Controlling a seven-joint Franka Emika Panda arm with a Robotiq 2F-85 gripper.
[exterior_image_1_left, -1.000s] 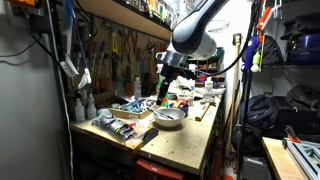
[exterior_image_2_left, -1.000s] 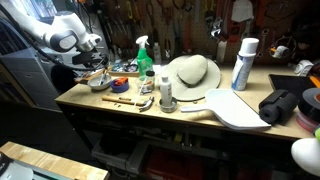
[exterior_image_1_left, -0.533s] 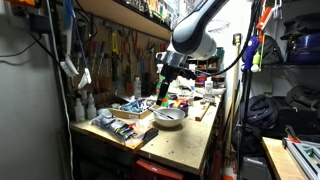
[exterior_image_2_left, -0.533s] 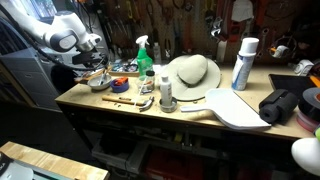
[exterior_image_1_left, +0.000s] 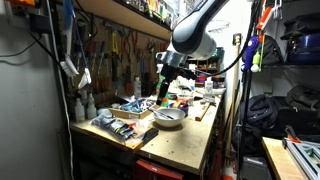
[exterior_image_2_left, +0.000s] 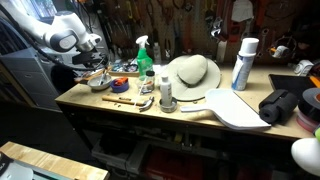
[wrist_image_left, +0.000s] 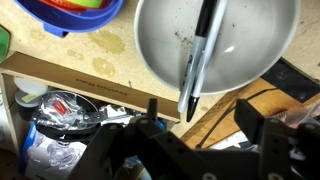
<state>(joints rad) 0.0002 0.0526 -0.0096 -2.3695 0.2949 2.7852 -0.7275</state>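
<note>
A round pale grey bowl (wrist_image_left: 150, 55) sits on the wooden workbench and shows in both exterior views (exterior_image_1_left: 169, 117) (exterior_image_2_left: 98, 82). A black and silver marker (wrist_image_left: 200, 55) lies across the bowl, its grey tip reaching over the near rim. My gripper (wrist_image_left: 200, 122) hangs just above the bowl's rim with its two black fingers spread wide on either side of the marker's tip. It is open and holds nothing. In an exterior view the gripper (exterior_image_1_left: 165, 92) is a short way above the bowl.
A blue bowl (wrist_image_left: 70, 12) with coloured items sits beside the pale grey bowl. A tray of tools (exterior_image_1_left: 120, 125) lies at the bench end. A green spray bottle (exterior_image_2_left: 145, 55), straw hat (exterior_image_2_left: 193, 72), white can (exterior_image_2_left: 243, 62) and black roll (exterior_image_2_left: 283, 103) stand along the bench.
</note>
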